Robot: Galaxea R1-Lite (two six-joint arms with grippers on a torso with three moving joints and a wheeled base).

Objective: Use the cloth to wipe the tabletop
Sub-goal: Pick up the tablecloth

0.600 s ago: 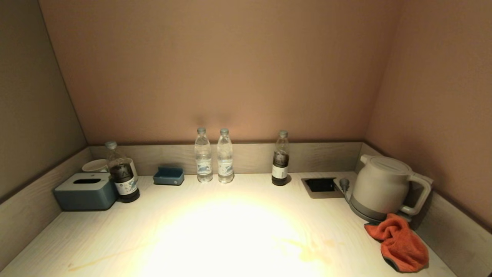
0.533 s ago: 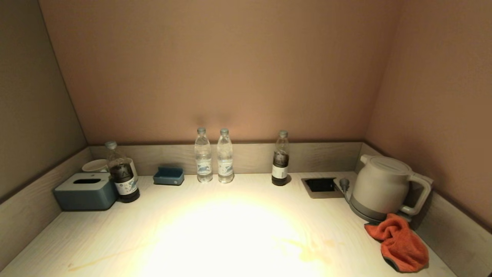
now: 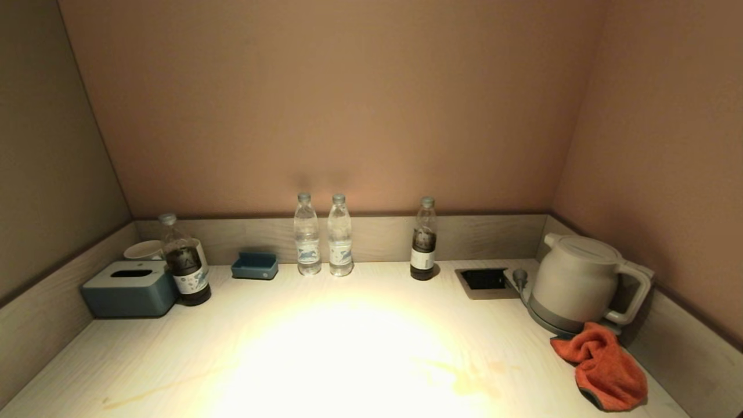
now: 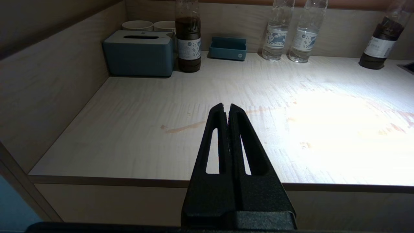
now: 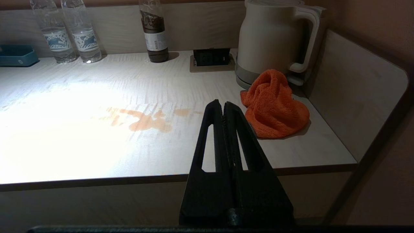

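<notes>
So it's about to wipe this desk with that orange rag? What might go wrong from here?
Some risks, judging by the layout:
1. The crumpled orange terry cloth lies against the cream electric kettle; a grab by the shut right gripper might nudge the kettle.
2. Wide strokes over the pale wood-grain tabletop may topple the upright plastic bottles at the back.
3. The yellowish stain could smear.

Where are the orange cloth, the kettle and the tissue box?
cloth [image 3: 606, 367], head view, middle of its crumpled folds.
kettle [image 3: 572, 278], head view, front of its pale body.
tissue box [image 3: 129, 295], head view, its front wall.
</notes>
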